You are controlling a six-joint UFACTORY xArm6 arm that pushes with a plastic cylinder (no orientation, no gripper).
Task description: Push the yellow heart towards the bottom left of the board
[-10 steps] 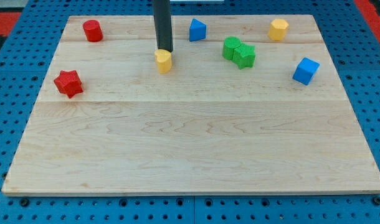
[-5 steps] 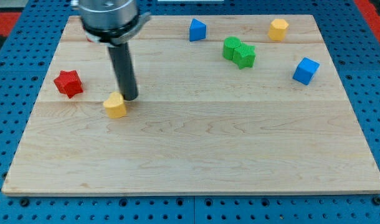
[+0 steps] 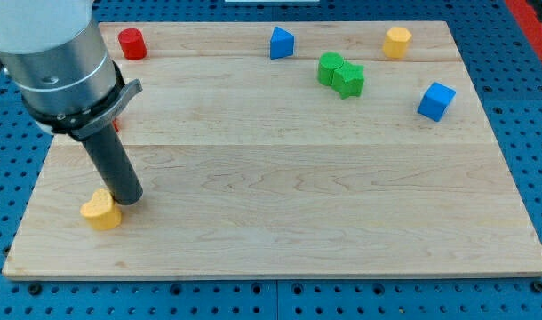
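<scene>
we see the yellow heart [image 3: 101, 211] lying near the bottom left corner of the wooden board [image 3: 280, 222], close to the view's left edge of the wood. its longer spread runs roughly across the view, left to right, though which way its point faces is hard for us to make out at this size. my tip [image 3: 129, 199] sits just at the heart's upper right side, touching or all but touching it; we cannot tell which. the rod has no jaws to open or close and holds nothing, it only rests against the block's side.

the arm's grey body fills the view's top left and hides part of the board there; a sliver of red [image 3: 116, 123] shows just behind it, shape unclear.

well apart from the heart, along the view's top, we see a red cylinder [image 3: 131, 44], a blue block with a slanted top [image 3: 282, 42], and a yellow block [image 3: 396, 41] near the top right corner. two green blocks [image 3: 340, 74] sit touching each other right of centre, and a blue cube [image 3: 436, 100] lies near the right edge.
</scene>
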